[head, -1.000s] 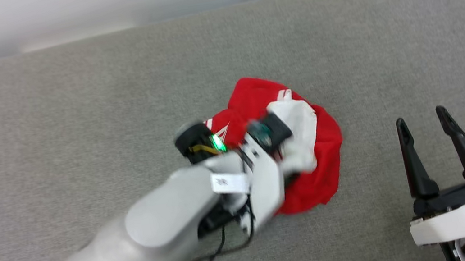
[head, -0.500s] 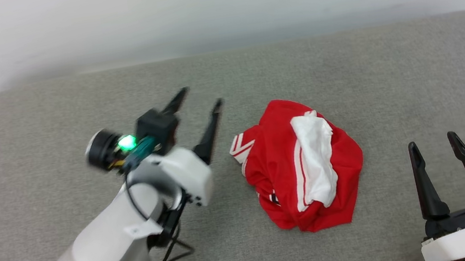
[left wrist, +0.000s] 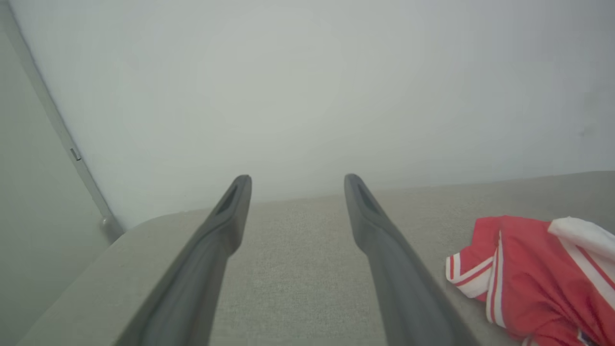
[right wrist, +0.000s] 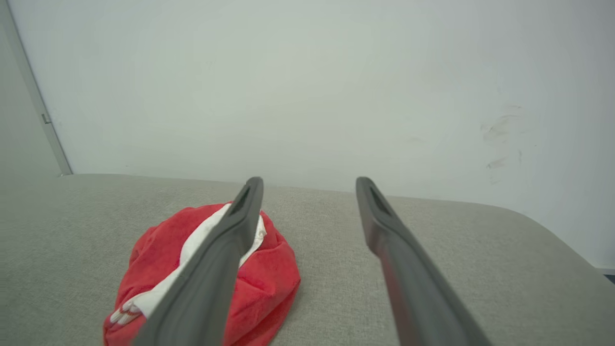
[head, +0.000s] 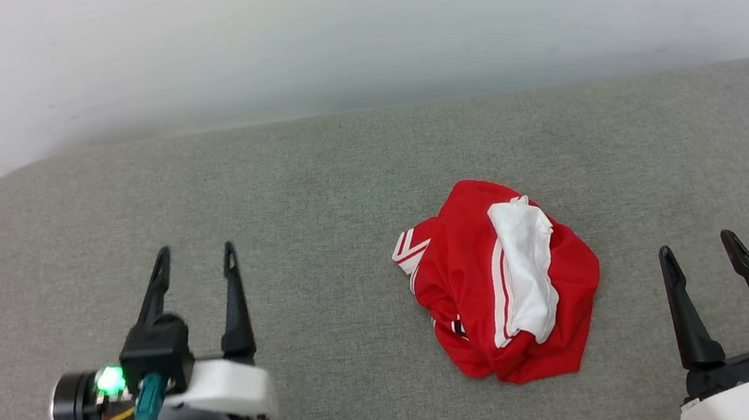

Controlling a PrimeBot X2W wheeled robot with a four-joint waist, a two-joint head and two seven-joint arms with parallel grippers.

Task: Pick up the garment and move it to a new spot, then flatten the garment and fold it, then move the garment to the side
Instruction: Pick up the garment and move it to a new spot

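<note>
On the gray cushion [head: 313, 189], between the grippers, the garment [head: 504, 294] lies in a crumpled heap, and the left gripper [head: 196, 253] and right gripper [head: 696, 244] are both wide apart and hold nothing, so flattening, folding and moving it aside look not yet done.

Bright, soft, even lighting, washing the wall [head: 348, 23] pale. Just a thin, diffuse shadow under the near edge of the garment [head: 504, 294] on the grey padded surface [head: 313, 189]. Crisp in the head view. Milky and low in contrast in both wrist views, with left gripper [left wrist: 294, 179] and right gripper [right wrist: 307, 181] blurring toward the lens.
</note>
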